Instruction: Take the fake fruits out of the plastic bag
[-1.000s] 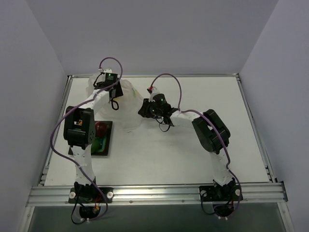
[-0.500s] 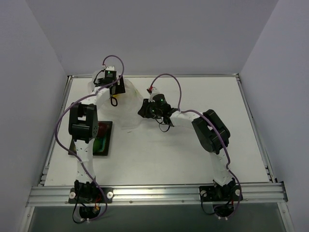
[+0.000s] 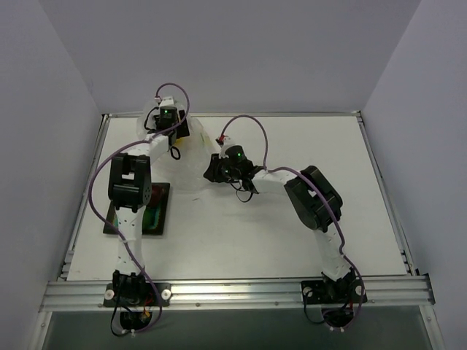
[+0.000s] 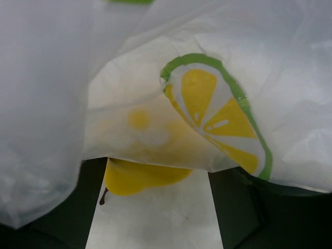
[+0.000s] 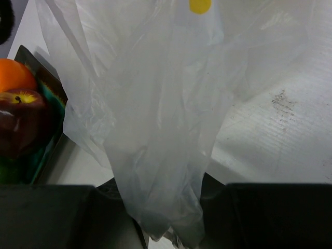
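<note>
The plastic bag point(image 3: 186, 162) lies crumpled near the back of the table, left of centre, whitish with a lemon-slice print point(image 4: 218, 116). A yellow pear-shaped fake fruit point(image 4: 137, 177) pokes out from under the bag's edge. It lies on the table between the dark fingers of my left gripper point(image 4: 155, 218), which is open and holds nothing. My right gripper point(image 5: 166, 220) is shut on a gathered fold of the bag point(image 5: 161, 129) and holds it up. A dark red apple point(image 5: 21, 124) and an orange fruit point(image 5: 13, 75) sit in the green tray point(image 5: 49, 137).
The green tray with a dark rim point(image 3: 158, 215) lies left of centre, partly under my left arm. The back wall and the table's far edge are close behind the left gripper point(image 3: 177, 133). The right gripper point(image 3: 212, 169) is at the bag's right side.
My left gripper has moved further toward the back edge over the bag. The right gripper has shifted slightly left with the bag in it. My left arm now covers part of the fruit in the tray.
</note>
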`<state>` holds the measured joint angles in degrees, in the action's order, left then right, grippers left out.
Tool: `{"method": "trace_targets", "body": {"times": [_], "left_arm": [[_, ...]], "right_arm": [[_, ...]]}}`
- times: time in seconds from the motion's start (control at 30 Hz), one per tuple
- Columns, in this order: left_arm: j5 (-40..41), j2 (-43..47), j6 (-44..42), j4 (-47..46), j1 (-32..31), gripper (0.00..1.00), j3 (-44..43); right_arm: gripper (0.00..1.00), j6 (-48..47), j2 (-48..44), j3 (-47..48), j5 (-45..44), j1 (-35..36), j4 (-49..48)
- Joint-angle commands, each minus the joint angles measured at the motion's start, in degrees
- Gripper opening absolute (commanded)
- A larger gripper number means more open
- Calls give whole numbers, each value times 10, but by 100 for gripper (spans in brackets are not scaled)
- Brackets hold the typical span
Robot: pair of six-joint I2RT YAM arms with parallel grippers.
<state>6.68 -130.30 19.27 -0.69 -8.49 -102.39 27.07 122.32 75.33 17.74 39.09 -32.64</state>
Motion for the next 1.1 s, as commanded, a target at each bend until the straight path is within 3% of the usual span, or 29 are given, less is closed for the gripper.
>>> {"method": "trace_targets", "body": {"times": [0.0,0.2,0.53,0.87,1.07], "left_arm": [[17,-12,11,-41,2,72,-30],[9,-21,10,-52,2,54,-31],[-33,133,64,-74,-6,34,105],[-62,297,157,-27,-10,32,244],[-111,388,167,28,-11,32,308]], "right_arm": [[18,3,4,18,12,2,-11],[18,2,6,18,14,-1,-11],[17,6,2,15,5,-8,-18],[15,13,-2,-5,-2,-12,-44],[15,20,3,-16,0,-19,-57]]}}
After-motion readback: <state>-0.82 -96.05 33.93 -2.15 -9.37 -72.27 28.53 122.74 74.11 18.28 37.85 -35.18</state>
